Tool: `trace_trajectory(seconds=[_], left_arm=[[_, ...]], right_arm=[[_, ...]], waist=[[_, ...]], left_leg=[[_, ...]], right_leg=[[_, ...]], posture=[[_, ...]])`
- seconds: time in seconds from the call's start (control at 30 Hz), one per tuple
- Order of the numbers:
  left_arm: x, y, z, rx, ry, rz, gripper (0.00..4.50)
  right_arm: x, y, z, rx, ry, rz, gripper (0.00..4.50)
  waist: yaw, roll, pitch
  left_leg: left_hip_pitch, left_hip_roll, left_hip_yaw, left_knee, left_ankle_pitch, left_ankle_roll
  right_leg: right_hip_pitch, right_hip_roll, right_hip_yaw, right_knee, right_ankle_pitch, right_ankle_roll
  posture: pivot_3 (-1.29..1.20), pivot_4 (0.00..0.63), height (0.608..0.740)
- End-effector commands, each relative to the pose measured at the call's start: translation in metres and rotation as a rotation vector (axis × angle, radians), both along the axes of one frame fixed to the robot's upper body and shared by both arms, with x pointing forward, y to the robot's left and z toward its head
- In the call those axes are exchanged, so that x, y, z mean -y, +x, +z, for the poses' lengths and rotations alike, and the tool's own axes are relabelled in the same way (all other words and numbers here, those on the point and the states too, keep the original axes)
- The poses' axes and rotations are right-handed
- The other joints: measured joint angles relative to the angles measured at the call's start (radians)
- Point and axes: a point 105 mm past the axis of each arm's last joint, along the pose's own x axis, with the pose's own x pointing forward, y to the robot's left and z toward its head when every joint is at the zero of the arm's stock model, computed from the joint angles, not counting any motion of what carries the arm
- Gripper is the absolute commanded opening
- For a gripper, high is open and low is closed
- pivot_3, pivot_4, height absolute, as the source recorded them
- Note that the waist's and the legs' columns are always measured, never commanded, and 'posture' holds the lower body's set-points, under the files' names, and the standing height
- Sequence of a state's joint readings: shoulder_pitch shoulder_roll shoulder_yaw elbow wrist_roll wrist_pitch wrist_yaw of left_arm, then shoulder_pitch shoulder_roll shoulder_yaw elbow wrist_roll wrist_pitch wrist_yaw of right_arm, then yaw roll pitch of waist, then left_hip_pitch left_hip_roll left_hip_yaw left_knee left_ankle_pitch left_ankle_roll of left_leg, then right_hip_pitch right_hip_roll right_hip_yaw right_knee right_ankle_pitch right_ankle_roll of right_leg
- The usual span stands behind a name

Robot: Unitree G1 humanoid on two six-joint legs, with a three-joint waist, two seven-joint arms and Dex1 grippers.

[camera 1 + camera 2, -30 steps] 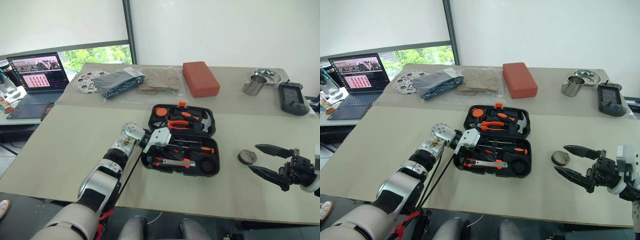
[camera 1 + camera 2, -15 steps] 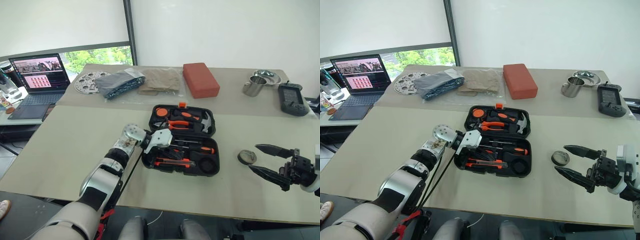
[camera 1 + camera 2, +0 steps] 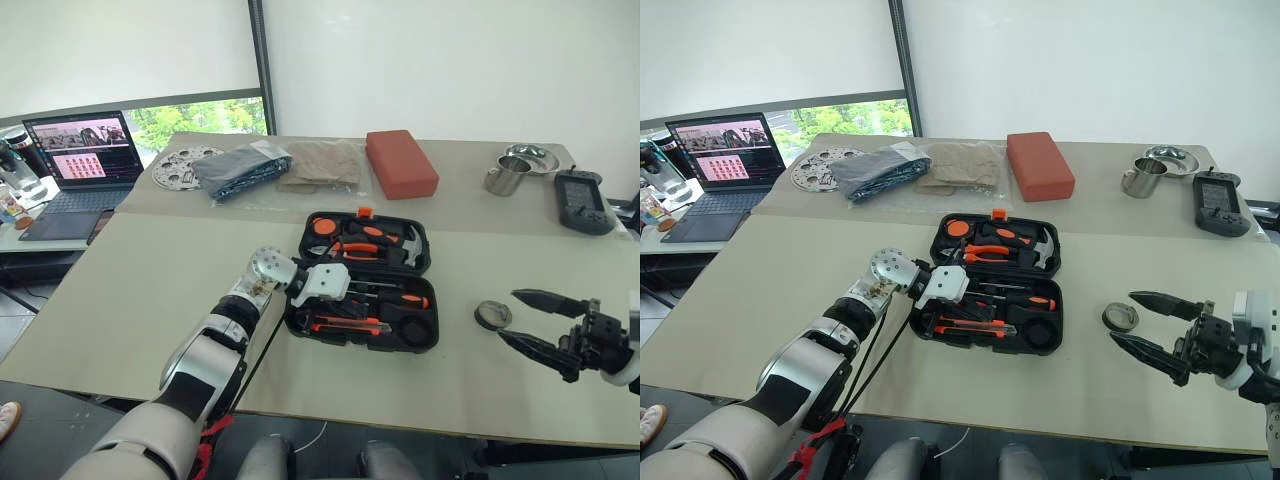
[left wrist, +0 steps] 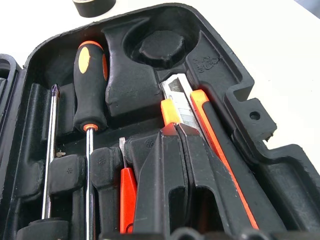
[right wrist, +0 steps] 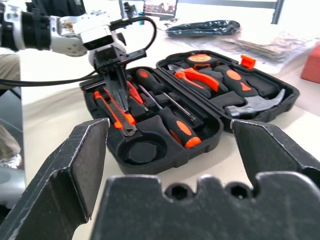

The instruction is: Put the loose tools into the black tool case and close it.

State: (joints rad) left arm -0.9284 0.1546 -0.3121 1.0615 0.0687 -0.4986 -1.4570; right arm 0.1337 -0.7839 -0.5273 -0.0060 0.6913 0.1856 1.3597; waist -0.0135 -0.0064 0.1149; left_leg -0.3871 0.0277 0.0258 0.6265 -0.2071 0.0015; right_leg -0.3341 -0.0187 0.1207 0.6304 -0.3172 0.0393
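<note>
The black tool case [image 3: 432,262] lies open in the middle of the table. My left gripper [image 4: 177,129] is shut inside its near half, its tips resting on the orange-and-black utility knife [image 4: 181,97] in its recess. Beside it lie an orange-and-black-handled screwdriver [image 4: 89,85], a thin screwdriver shaft [image 4: 50,145] and a small orange screwdriver [image 4: 127,195]. The pliers [image 3: 355,250] and hammer [image 3: 405,245] sit in the far half. The small dark tape roll [image 3: 491,314] lies on the table right of the case. My right gripper [image 3: 530,320] hangs open just right of the roll.
At the back of the table are a red-brown block [image 3: 401,160], a metal cup [image 3: 503,172], a metal bowl [image 3: 535,152] and a black device [image 3: 582,195]. Folded cloths [image 3: 240,165] and a round metal plate [image 3: 175,165] lie back left, a laptop [image 3: 75,150] farther left.
My left wrist has tilted a little over the near half of the case, staying at the knife. The right arm has kept still.
</note>
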Motion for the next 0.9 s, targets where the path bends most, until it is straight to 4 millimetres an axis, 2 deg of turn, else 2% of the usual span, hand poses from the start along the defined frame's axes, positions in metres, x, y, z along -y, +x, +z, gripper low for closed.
trace_trajectory(seconds=[0.03,0.13,0.27,0.3,0.37,0.4,0.5,0.57,0.7,0.9], left_arm=[[-0.006,0.000,-0.004,-0.035,0.006,0.028,0.05],[-0.007,0.006,0.015,-0.008,-0.053,0.043,0.05],[-0.011,0.011,0.050,0.040,-0.156,0.063,0.05],[-0.013,0.011,0.057,0.046,-0.173,0.067,0.05],[-0.021,0.010,0.074,0.064,-0.217,0.085,0.05],[-0.025,0.008,0.080,0.065,-0.232,0.095,0.05],[-0.037,0.003,0.092,0.051,-0.263,0.134,0.05],[-0.048,-0.001,0.095,0.040,-0.263,0.165,0.05],[-0.070,-0.010,0.089,0.023,-0.229,0.239,0.05],[-0.094,-0.018,0.092,-0.019,-0.266,0.380,0.05]], right_arm=[[-0.001,0.001,0.007,0.003,0.005,0.002,4.50],[-0.002,0.002,0.003,-0.037,0.000,0.004,4.50],[-0.004,0.006,-0.002,-0.062,-0.018,-0.006,4.50],[-0.004,0.006,-0.002,-0.061,-0.016,-0.003,4.50],[-0.005,0.006,-0.001,-0.055,-0.008,0.003,4.50],[-0.006,0.007,-0.001,-0.049,-0.002,0.002,4.50],[-0.004,0.007,0.000,-0.026,-0.008,-0.008,4.50],[-0.003,0.007,0.000,-0.016,-0.010,-0.021,4.50],[-0.002,0.006,-0.003,-0.019,-0.015,-0.031,4.50],[0.000,0.014,-0.011,-0.040,-0.076,-0.099,4.50]], waist=[[-0.001,0.000,0.000],[-0.003,0.000,0.000],[-0.010,0.000,0.002],[-0.006,-0.001,0.002],[0.004,-0.002,0.002],[0.005,-0.003,0.002],[-0.002,-0.008,0.001],[-0.027,-0.008,0.001],[-0.049,-0.007,0.000],[-0.041,-0.007,0.000]], left_leg=[[0.000,0.000,0.000,0.000,0.000,0.000],[-0.002,0.000,0.000,0.000,0.000,0.000],[-0.004,0.000,0.000,-0.001,0.000,0.000],[-0.002,0.004,0.004,-0.001,0.000,0.000],[-0.004,0.012,0.029,-0.002,0.000,0.000],[0.000,0.023,0.055,-0.003,-0.004,0.000],[0.011,0.035,0.094,-0.015,-0.006,0.000],[0.002,0.028,0.080,-0.016,-0.010,0.004],[0.004,0.025,0.061,-0.013,-0.010,0.004],[0.002,0.024,0.047,-0.001,-0.010,0.005]], right_leg=[[0.000,0.000,0.000,0.000,0.000,0.000],[-0.002,0.000,0.000,0.000,0.000,0.000],[-0.004,0.000,0.000,0.000,0.000,0.000],[-0.010,0.001,0.004,0.002,0.000,-0.001],[-0.028,0.004,0.022,0.012,0.003,-0.004],[-0.045,0.009,0.040,0.017,0.006,-0.010],[-0.055,0.023,0.076,0.017,0.012,-0.014],[-0.047,0.030,0.081,0.014,0.013,-0.013],[-0.040,0.029,0.073,0.013,0.009,-0.007],[-0.035,0.025,0.055,0.013,0.009,-0.007]], posture=[[0.00,0.150,0.737],[0.00,0.150,0.737],[0.00,0.150,0.734],[0.00,0.150,0.732],[0.00,0.150,0.729],[0.00,0.150,0.728],[0.00,0.150,0.727],[0.00,0.150,0.727],[0.00,0.150,0.727],[0.00,0.150,0.727]])
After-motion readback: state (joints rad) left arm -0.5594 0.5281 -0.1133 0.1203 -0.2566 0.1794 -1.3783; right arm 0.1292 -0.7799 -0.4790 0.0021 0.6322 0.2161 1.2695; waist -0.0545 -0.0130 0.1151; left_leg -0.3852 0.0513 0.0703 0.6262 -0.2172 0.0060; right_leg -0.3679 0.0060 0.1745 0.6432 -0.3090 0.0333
